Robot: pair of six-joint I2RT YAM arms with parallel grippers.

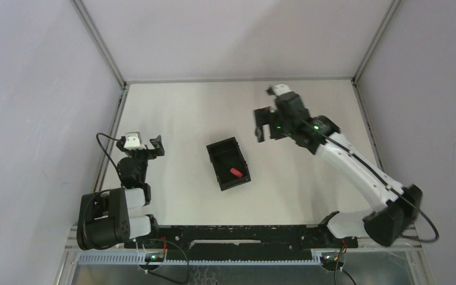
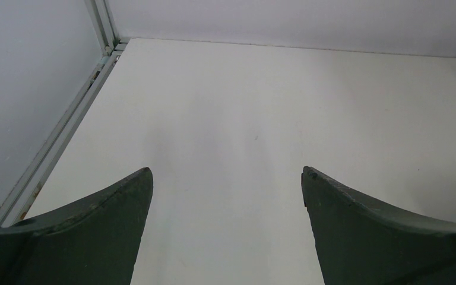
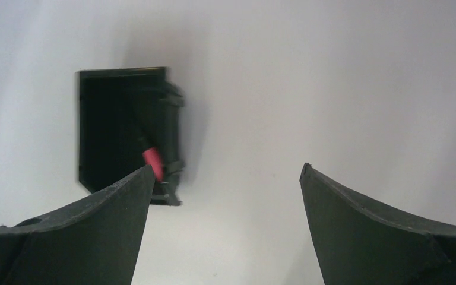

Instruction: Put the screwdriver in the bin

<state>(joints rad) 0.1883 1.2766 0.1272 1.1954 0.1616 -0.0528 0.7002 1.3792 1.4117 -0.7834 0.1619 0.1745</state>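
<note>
The black bin point(image 1: 217, 152) sits at the table's middle. The red-handled screwdriver point(image 1: 235, 173) lies inside it near its right wall. In the right wrist view the bin point(image 3: 104, 124) is at upper left with the screwdriver's red handle point(image 3: 152, 162) inside. My right gripper point(image 1: 265, 124) is open and empty, raised to the right of and beyond the bin; its jaws point(image 3: 225, 178) stand wide apart over bare table. My left gripper point(image 1: 144, 146) is open and empty at the left, well away from the bin; it also shows open in the left wrist view point(image 2: 227, 178).
Grey walls with metal frame rails point(image 1: 110, 148) bound the white table on the left, back and right. The black base rail point(image 1: 237, 233) runs along the near edge. The left rail point(image 2: 65, 127) shows in the left wrist view.
</note>
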